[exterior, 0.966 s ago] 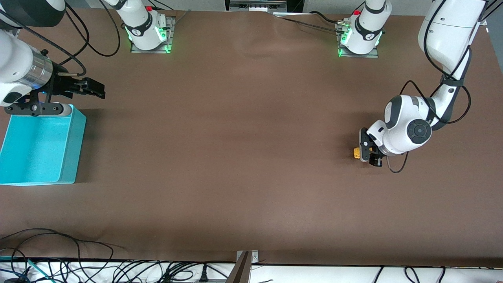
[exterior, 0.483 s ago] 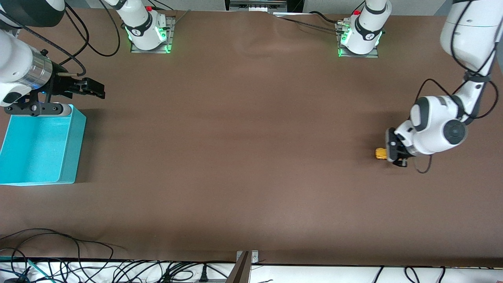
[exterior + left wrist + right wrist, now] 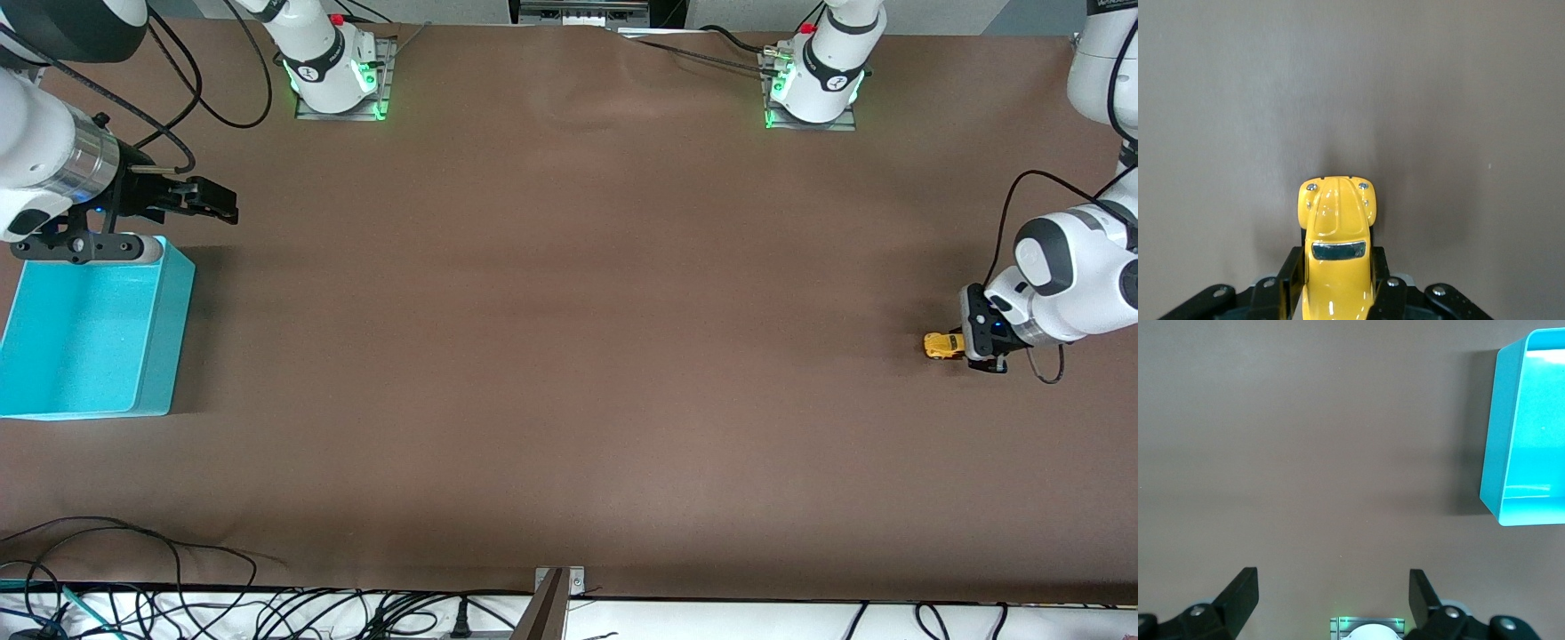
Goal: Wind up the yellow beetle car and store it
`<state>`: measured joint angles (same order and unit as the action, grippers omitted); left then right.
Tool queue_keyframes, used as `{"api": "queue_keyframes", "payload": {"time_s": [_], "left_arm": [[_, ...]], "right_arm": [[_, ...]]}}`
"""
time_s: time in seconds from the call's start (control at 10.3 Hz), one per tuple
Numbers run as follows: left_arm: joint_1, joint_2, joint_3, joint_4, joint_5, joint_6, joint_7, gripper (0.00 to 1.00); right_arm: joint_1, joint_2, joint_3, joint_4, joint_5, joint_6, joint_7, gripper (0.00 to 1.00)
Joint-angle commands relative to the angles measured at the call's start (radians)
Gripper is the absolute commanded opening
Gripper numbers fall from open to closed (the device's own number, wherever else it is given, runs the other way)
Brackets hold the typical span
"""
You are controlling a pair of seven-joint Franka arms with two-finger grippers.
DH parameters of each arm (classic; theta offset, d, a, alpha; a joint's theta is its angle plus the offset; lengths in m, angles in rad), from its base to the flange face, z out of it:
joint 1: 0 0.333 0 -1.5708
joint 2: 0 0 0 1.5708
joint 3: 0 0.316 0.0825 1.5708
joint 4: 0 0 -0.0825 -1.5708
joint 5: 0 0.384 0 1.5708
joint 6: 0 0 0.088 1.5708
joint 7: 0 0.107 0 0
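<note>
On brown table (image 3: pixel 569 356): left pincer (image 3: pixel 972 338) clamps yellow beetle car (image 3: pixel 941 345); right pincer (image 3: pixel 213 201) agape, idle.

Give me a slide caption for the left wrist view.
Left gripper shut on the yellow car, its nose pointing out over the brown table.

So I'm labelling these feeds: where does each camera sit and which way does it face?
Front: high across the table, facing both bases; shows left gripper, right gripper, turquoise bin.
Left wrist: on the left arm, looking past its fingers shut on the yellow beetle car.
Right wrist: looks between open fingers at the table.
Shared: bin, car.
</note>
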<state>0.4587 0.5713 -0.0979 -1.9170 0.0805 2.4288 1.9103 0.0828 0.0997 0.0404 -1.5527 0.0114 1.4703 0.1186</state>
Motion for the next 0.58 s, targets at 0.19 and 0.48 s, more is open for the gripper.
{"api": "queue_keyframes", "payload": {"time_s": [0.19,0.48], "left_arm": [[0.035,0.065,-0.006,0.032,0.028,-0.001,0.036,0.16],[0.044,0.029,-0.019,0.074,0.007,-0.1,0.027,1.0]], "right_arm": [[-0.006,0.006,-0.002,0.016,0.018,0.001,-0.005,1.0],[-0.006,0.006,-0.002,0.013,0.018,0.001,-0.005,1.0]]}}
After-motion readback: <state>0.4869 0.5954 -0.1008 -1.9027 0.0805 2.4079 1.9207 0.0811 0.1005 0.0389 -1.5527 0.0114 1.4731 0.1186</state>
